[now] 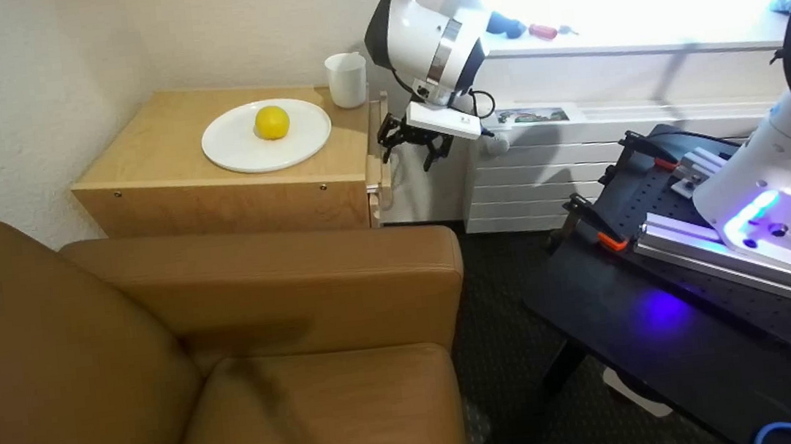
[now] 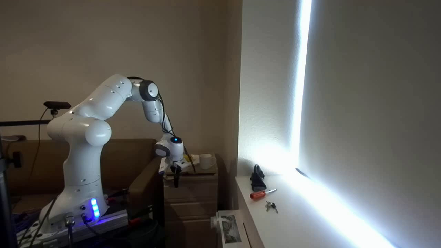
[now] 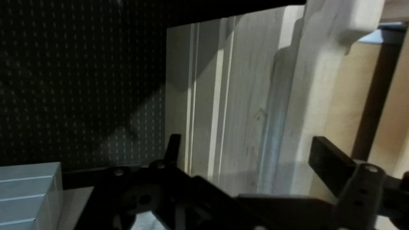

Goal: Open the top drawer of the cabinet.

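The light tan cabinet [image 1: 152, 148] stands beside the sofa, and its front also shows in an exterior view [image 2: 191, 206]. The top drawer [image 1: 381, 142] sticks out slightly past the cabinet's top edge. In the wrist view the drawer's front [image 3: 314, 73] runs down the frame, with a strip of pale interior [image 3: 346, 95] behind it. My gripper [image 1: 407, 160] is open and empty, just in front of the drawer. In the wrist view the gripper's fingertips [image 3: 246, 143] are wide apart, one over the interior strip, one over the lower fronts. Contact cannot be told.
A white plate [image 1: 233, 147] with a yellow ball [image 1: 272, 122] and a white mug [image 1: 347, 80] stand on the cabinet. The brown sofa's armrest [image 1: 268, 265] borders its side. A white radiator [image 1: 538, 177] and a windowsill [image 2: 262, 220] with small items are nearby.
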